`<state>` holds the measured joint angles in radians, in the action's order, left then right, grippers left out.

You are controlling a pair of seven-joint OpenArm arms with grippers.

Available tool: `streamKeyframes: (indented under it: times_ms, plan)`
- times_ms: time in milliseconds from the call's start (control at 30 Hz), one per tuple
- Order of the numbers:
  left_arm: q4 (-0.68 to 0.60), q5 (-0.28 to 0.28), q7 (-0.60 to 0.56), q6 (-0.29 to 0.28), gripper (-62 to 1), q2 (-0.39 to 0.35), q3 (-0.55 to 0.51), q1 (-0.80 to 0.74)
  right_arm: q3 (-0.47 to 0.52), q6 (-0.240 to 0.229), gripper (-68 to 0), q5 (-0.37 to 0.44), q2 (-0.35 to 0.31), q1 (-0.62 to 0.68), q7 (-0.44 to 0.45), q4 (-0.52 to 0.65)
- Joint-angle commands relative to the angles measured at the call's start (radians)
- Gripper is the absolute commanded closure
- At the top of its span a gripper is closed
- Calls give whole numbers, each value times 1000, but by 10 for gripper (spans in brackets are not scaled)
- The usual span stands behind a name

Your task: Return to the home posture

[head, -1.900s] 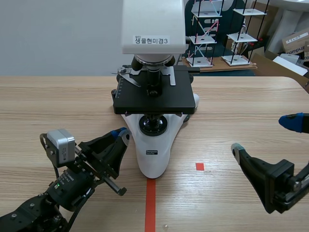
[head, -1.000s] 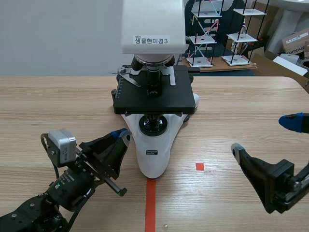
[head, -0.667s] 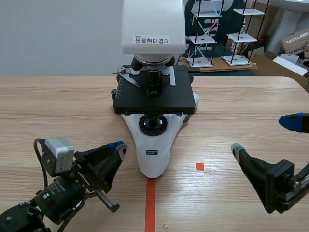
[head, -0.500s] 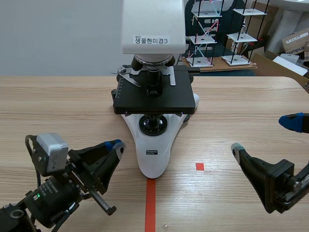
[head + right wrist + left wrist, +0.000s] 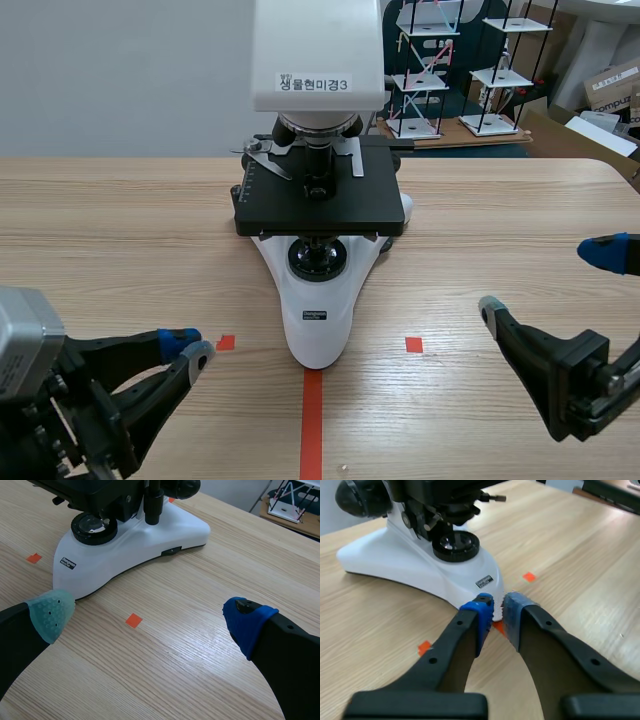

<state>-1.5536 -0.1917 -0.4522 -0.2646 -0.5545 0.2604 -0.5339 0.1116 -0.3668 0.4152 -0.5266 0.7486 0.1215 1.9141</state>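
Wooden table [image 5: 120, 220] is filling the scene view, running away from the robot.

Microscope [image 5: 320, 200], white body with a black stage, is standing upright at mid-table. Its rounded white base [image 5: 318, 335] is pointing toward the robot, and a printed label [image 5: 315, 84] is showing on the head.

Left arm [image 5: 60, 420] is sitting low at the near left corner, well apart from the microscope.

Right arm [image 5: 580, 385] is sitting low at the near right corner, also well clear of the microscope.

Right gripper [image 5: 545, 279] is standing released. Its fingers are spreading wide with bare table between them, grey-green pad on one tip and blue on the other. It is gripping nothing and is facing the base from the side.

Left gripper [image 5: 190, 346] is hovering over the table beside the base, not touching it. Its two pads are sitting drawn nearly together, with only a thin gap showing between them in the wrist view. It is holding nothing.

Orange-red tape line [image 5: 311, 425] is running from the tip of the base toward the robot.

Two small tape squares are lying either side of the base, one [image 5: 225, 342] just ahead of the left gripper's tips and one [image 5: 414, 344] between the base and the right gripper.
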Motion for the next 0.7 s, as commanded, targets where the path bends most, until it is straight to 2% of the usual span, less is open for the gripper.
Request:
streamKeyframes:
  times_ms: [0,133,367,433,567,600,633,667]
  plan:
    - [-35,-7,24,13,-138,-4,-13,-27,11,0,-679,8,-11,0,14,13]
    - [-150,-6,135,19,-210,-12,-71,-110,11,0,-679,8,-11,0,14,13]
    - [-334,-7,248,35,-299,-12,-180,-234,11,0,-679,8,-11,0,14,13]
    - [-377,-9,269,45,-370,-12,-209,-262,11,0,-679,8,-11,0,14,13]
    - [-435,-11,299,124,-555,-12,-258,-301,11,0,-679,8,-11,0,14,13]
    - [-443,-12,305,128,-595,-11,-268,-306,11,0,-679,8,-11,0,14,13]
    - [-451,-12,317,129,-623,-11,-277,-312,11,0,-679,8,-11,0,14,13]
    - [-457,-15,325,129,-623,-11,-283,-315,11,0,-679,8,-11,0,14,13]
